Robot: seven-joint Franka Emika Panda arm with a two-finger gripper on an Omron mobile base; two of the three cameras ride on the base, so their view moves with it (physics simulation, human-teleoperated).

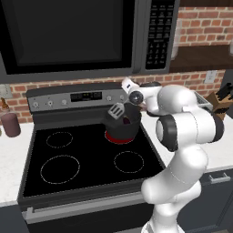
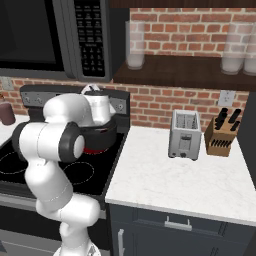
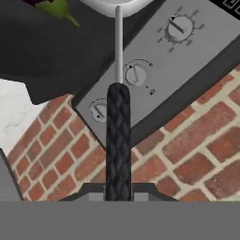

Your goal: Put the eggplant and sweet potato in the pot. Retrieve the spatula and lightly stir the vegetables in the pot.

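The dark pot (image 1: 122,128) stands on the glowing red back right burner and also shows as pot (image 2: 103,134) behind my arm. My gripper (image 3: 118,190) is shut on the spatula's black handle (image 3: 118,140). A thin silver shaft leads up to the spatula head (image 3: 115,3) at the top edge. From the left, the slotted silver spatula head (image 1: 117,110) tilts over the pot's rim, below my gripper (image 1: 124,102). The eggplant (image 3: 54,7), purple with a green stem cap, lies in the pot (image 3: 47,51). The sweet potato is hidden.
The stove's control panel with knobs (image 3: 136,75) and the brick wall sit right behind the hand. A microwave (image 1: 68,36) hangs low overhead. A maroon jar (image 1: 10,124) stands left of the stove. A toaster (image 2: 185,134) and knife block (image 2: 222,134) stand on the right counter.
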